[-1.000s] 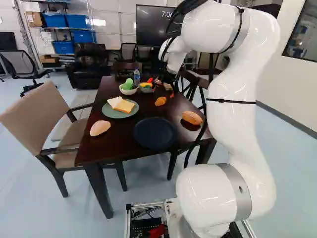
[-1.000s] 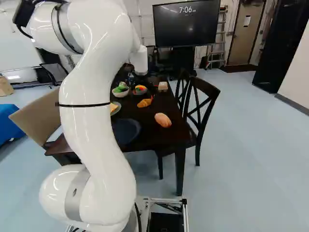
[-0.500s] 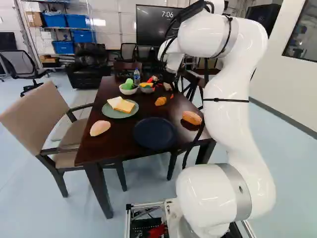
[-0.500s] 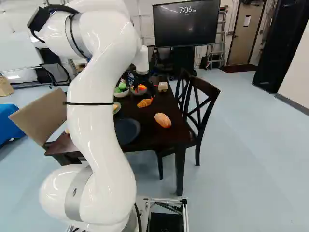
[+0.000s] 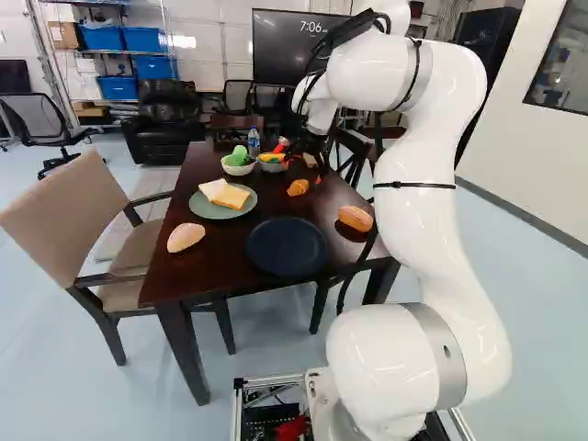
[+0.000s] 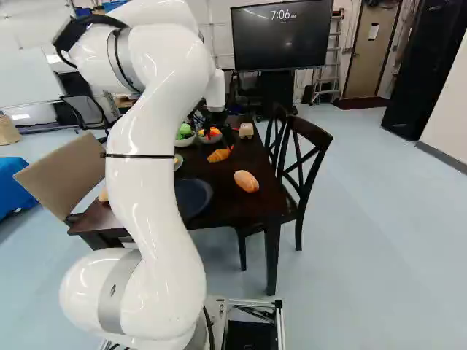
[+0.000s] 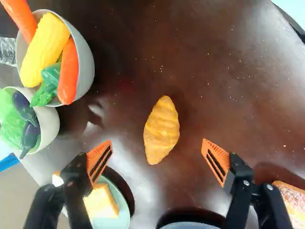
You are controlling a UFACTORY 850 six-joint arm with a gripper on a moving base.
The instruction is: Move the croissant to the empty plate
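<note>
My gripper (image 5: 315,158) hangs over the far part of the table in the left base view, beyond the croissant (image 5: 298,187). In the wrist view the gripper (image 7: 157,146) is open, its orange-padded fingers wide apart. The croissant (image 7: 162,130) lies on the dark table below, in line with the space between the fingers, and neither finger touches it. The empty dark blue plate (image 5: 287,246) lies on the table nearer the base; only a strip of this plate (image 7: 189,225) shows between the fingers in the wrist view.
A green plate (image 5: 204,209) holds bread slices. One bread roll (image 5: 186,237) lies left of the blue plate, another (image 6: 246,181) to its right. Two bowls (image 7: 85,67) of toy vegetables and a bottle (image 5: 254,141) stand at the far side. Chairs (image 6: 305,157) flank the table.
The upper arm and elbow have swung leftward in the left base view and rightward in the right one. The gripper has shifted only slightly. Croissant, plates and base have stayed put.
</note>
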